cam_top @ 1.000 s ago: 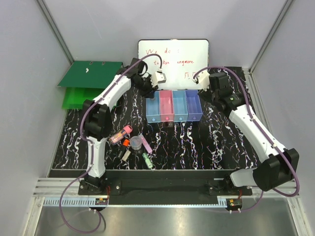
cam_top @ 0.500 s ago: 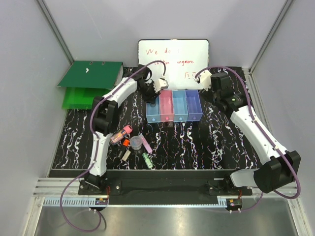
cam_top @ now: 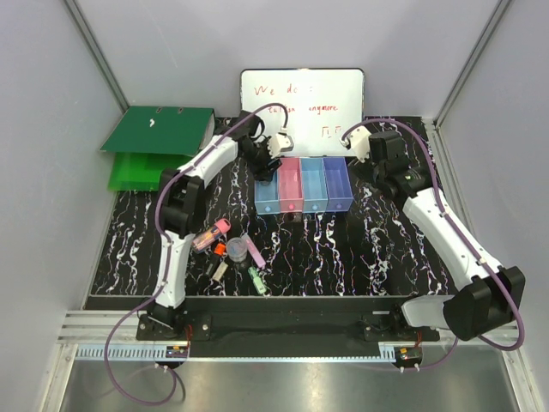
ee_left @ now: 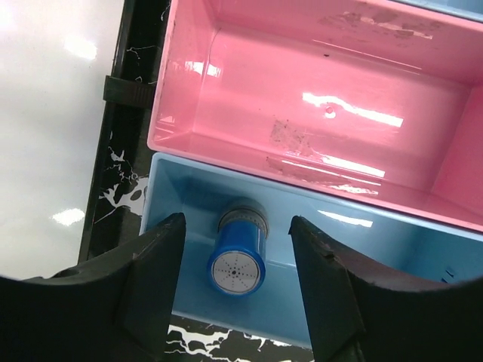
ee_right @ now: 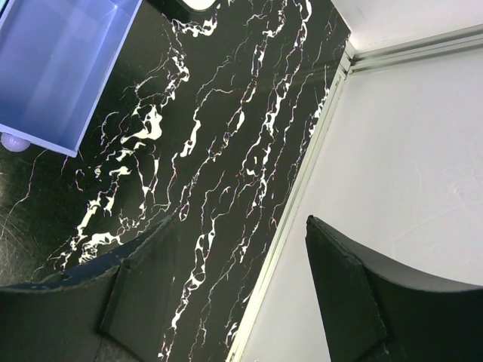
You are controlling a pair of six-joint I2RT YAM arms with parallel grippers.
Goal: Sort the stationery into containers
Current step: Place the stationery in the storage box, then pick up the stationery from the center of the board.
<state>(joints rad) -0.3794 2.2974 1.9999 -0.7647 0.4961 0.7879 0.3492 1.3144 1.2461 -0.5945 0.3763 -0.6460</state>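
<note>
The left gripper (ee_left: 235,225) hangs open over the light blue bin (ee_left: 392,245). The blue-capped bottle (ee_left: 238,260) lies in that bin directly between its fingers, touching neither. The pink bin (ee_left: 317,83) sits just beyond the tips. The right gripper (ee_right: 241,226) is also open and empty above the marbled mat (ee_right: 226,113).

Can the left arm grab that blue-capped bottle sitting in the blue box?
Probably yes. The left tool hangs right above the bottle, its jaws open on either side of it, and nothing in the blue box covers it.
</note>
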